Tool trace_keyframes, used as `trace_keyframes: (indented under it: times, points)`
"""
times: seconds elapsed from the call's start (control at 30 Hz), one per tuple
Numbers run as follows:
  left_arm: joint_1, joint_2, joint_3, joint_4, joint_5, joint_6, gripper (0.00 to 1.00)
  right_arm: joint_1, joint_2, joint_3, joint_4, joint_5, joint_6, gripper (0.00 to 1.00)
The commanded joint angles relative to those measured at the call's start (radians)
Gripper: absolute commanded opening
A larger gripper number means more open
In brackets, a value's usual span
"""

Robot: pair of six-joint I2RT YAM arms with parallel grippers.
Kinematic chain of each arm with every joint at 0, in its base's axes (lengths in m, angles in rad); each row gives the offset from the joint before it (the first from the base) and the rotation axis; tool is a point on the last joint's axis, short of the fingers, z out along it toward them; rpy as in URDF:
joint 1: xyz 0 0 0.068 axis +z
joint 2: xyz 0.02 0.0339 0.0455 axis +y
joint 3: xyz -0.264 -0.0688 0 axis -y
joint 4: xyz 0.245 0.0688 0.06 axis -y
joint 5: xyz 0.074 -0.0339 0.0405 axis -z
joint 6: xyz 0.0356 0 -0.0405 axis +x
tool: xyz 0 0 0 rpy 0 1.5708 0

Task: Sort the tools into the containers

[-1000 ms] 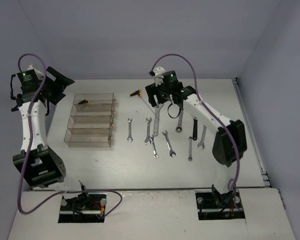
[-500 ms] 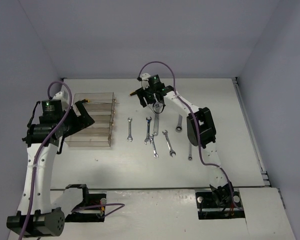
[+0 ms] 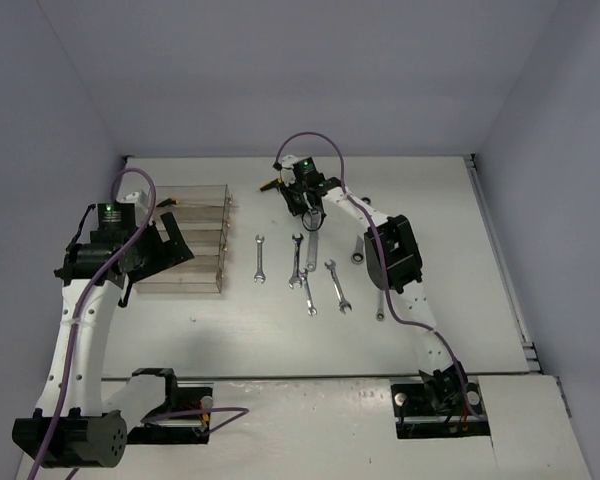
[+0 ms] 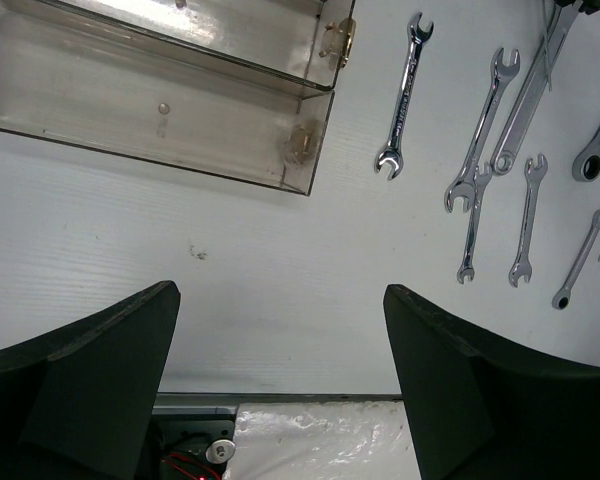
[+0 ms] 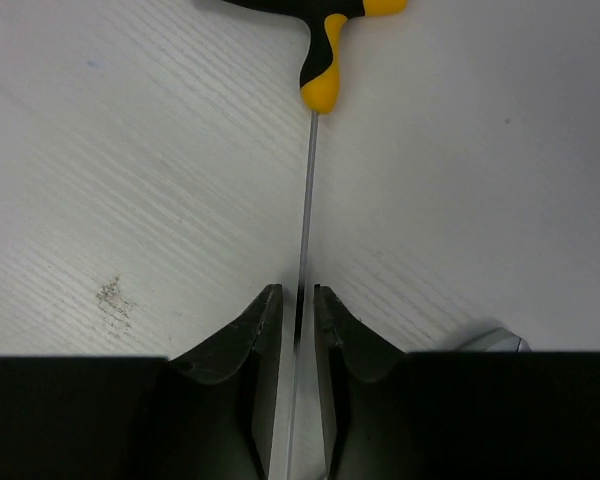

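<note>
A thin rod (image 5: 307, 200) with a yellow-black handle (image 5: 320, 70) lies on the table at the back (image 3: 271, 185). My right gripper (image 5: 298, 292) straddles its shaft, jaws drawn in to a narrow slit; whether they pinch it is unclear. In the top view this gripper (image 3: 302, 195) points down behind the wrenches. Several silver wrenches (image 3: 259, 258) (image 4: 402, 95) lie in a row mid-table. The clear containers (image 3: 205, 250) (image 4: 160, 110) stand at the left. One rod (image 3: 170, 204) lies in the far bin. My left gripper (image 4: 280, 300) hangs open and empty above the nearest bin (image 3: 170, 245).
The right arm's elbow (image 3: 395, 255) hangs over the right end of the wrench row. More wrenches (image 3: 337, 286) (image 3: 379, 305) lie near it. The table's near edge and a mounting plate (image 4: 320, 440) show below the left fingers.
The right gripper has come down at the back of the table and its jaws have narrowed around the rod's shaft. The left arm swung from the far left over the containers, still open.
</note>
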Motion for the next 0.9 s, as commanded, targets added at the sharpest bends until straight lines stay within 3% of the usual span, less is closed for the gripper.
trace_keyframes:
  times: [0.0,0.1,0.4,0.87]
  points:
    - [-0.006,0.002,0.051,0.011,-0.009,0.022,0.81,-0.008,-0.024,0.016,0.028,0.023,-0.015,0.12]
    - [-0.006,0.012,0.059,0.012,-0.004,0.018,0.81,-0.007,-0.04,-0.005,0.029,0.016,-0.007,0.0]
    - [-0.071,0.083,0.131,0.043,0.041,-0.022,0.81,-0.006,-0.195,-0.094,0.033,0.032,0.049,0.0]
    - [-0.166,0.205,0.173,0.208,0.125,-0.104,0.81,-0.003,-0.491,-0.36,0.072,0.013,0.081,0.0]
